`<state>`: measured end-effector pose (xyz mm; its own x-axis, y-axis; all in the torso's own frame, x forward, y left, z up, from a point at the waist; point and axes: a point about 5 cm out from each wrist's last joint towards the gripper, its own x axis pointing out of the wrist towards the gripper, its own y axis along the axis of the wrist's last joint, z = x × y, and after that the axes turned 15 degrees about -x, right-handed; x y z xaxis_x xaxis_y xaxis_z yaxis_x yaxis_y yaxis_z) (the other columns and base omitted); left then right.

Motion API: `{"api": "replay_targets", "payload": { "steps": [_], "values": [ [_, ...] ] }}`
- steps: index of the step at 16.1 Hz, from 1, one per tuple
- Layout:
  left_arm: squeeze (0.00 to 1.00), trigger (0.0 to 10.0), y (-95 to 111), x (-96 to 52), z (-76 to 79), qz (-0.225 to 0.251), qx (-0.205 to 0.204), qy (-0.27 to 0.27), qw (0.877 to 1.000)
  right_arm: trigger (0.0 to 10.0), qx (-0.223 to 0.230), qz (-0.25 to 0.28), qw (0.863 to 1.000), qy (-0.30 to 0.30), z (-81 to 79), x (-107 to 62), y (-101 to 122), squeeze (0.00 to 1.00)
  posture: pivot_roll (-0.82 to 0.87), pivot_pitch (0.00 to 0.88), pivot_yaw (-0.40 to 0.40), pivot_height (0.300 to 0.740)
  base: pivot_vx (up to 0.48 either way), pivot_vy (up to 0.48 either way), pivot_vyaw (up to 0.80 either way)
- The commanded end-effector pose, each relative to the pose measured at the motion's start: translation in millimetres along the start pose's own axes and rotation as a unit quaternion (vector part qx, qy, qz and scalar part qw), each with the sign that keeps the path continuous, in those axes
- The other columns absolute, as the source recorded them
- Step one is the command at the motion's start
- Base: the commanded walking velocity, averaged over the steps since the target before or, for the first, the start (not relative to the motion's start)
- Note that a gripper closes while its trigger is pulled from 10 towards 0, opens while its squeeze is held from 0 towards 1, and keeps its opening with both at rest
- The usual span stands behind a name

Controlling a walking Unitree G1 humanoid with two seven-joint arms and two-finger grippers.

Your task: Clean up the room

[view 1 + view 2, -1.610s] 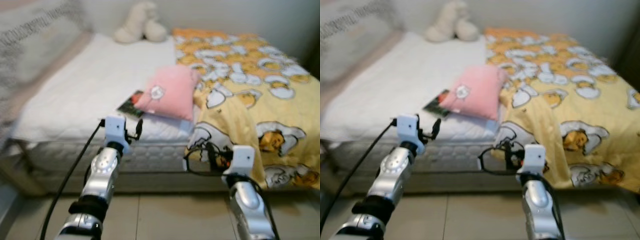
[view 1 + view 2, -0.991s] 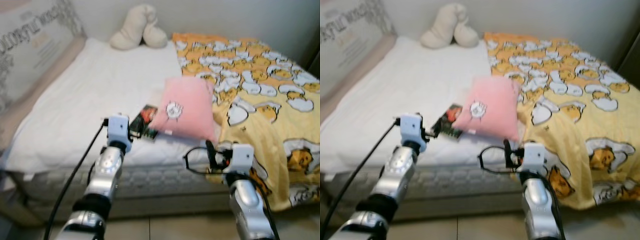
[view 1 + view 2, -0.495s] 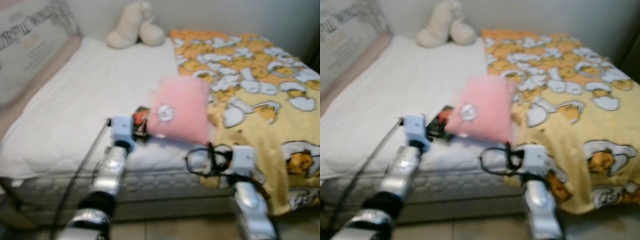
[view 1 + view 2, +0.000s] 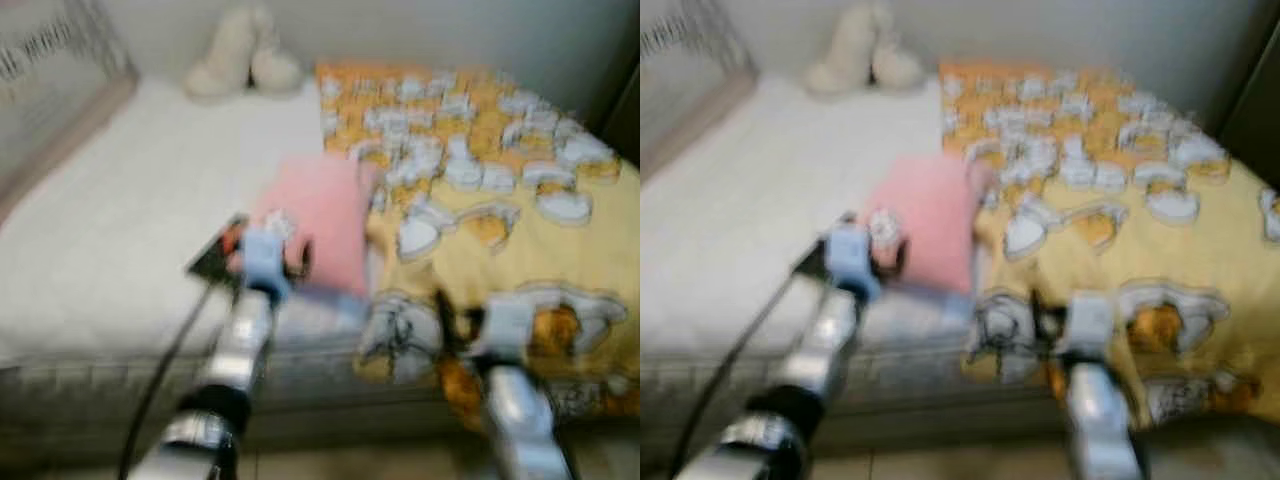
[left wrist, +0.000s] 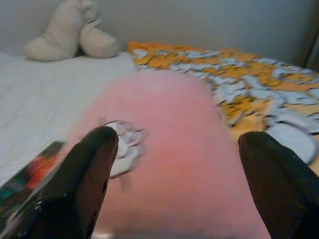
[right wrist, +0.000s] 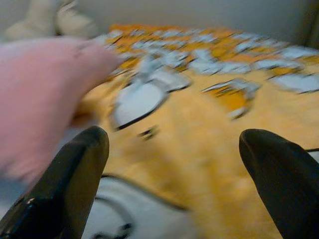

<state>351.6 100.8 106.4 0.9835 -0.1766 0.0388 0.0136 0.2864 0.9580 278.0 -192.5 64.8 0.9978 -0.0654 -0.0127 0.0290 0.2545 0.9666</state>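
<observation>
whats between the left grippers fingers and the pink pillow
Nothing: in the left wrist view the open left gripper faces the pink pillow directly, with no object between.

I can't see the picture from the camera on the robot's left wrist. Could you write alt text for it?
A pink pillow on a white bed, seen between the two spread black fingers of the robot's left tool. A dark, colourful flat item lies by the pillow; behind are a cream plush toy and a yellow patterned blanket. The picture is blurred.

Both arms reach forward, fingers spread.
The left gripper [image 5: 174, 169] is held farther out; the right gripper [image 6: 172, 174] sits nearer, both with jaws wide apart.
</observation>
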Motion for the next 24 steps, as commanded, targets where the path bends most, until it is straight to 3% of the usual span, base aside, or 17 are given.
{"api": "replay_targets", "payload": {
  "steps": [1,10,11,12,17,19,20,21,22,23,24],
  "values": [
    [0.0,10.0,7.7,1.1,-17.1,0.007,0.0,0.028,1.0,10.0,0.008,0.01,1.0,0.012,-9.5,2.2,6.2,0.0,0.05,0.0,0.031,0.74,0.48,0.0,0.0],
    [0.0,10.0,10.1,2.2,-26.5,0.007,0.001,0.059,0.998,10.0,-0.001,0.0,1.0,0.028,-15.3,6.5,6.2,0.0,0.07,0.0,0.022,0.74,0.46,0.0,0.0],
    [0.0,10.0,10.0,2.3,-28.6,0.004,-0.004,0.067,0.998,10.0,0.0,0.0,1.0,0.021,-13.8,6.8,6.1,0.55,0.07,0.0,0.022,0.74,0.382,0.289,0.0],
    [0.0,10.0,10.2,2.6,-29.6,0.004,-0.006,0.069,0.998,10.0,0.0,0.001,1.0,0.021,-13.2,7.0,6.0,1.0,0.07,0.0,0.022,0.74,0.33,0.349,0.0],
    [0.0,10.0,14.0,5.8,-29.6,0.006,-0.003,0.07,0.998,10.0,-0.008,-0.002,1.0,0.024,-13.3,7.0,5.8,1.0,0.06,0.0,0.022,0.74,0.277,0.392,0.0],
    [0.0,10.0,24.1,10.1,-34.9,0.016,0.049,0.076,0.996,10.0,-0.009,-0.001,1.0,0.021,-11.0,9.7,7.7,1.0,0.06,0.0,0.024,0.74,0.277,0.394,0.0],
    [0.0,10.0,26.3,11.4,-35.9,0.017,0.053,0.077,0.995,10.0,-0.01,-0.001,1.0,0.018,-9.1,11.2,8.8,0.85,0.06,0.0,0.024,0.74,0.277,0.39,0.0],
    [0.0,10.0,28.8,14.5,-37.2,0.011,0.055,0.082,0.995,10.0,-0.002,0.004,1.0,0.011,-4.5,16.4,13.3,0.0,0.07,0.0,0.022,0.74,0.334,0.345,0.0],
    [0.0,10.0,35.1,23.1,-36.1,-0.014,0.053,0.068,0.996,10.0,0.02,0.008,1.0,0.003,4.3,33.6,25.4,0.0,0.06,0.0,0.027,0.74,0.0,0.0,0.0],
    [0.0,10.0,40.7,32.4,-33.1,-0.057,0.026,0.041,0.997,10.0,0.056,0.004,0.998,0.002,13.0,55.6,39.8,0.0,0.06,0.0,0.023,0.74,0.0,0.0,0.0],
    [0.0,10.0,41.9,36.0,-31.0,-0.085,0.002,0.027,0.996,10.0,0.082,-0.007,0.997,0.002,17.4,64.5,43.7,0.0,0.07,0.0,0.017,0.74,0.0,0.0,0.0]
  ]
}}
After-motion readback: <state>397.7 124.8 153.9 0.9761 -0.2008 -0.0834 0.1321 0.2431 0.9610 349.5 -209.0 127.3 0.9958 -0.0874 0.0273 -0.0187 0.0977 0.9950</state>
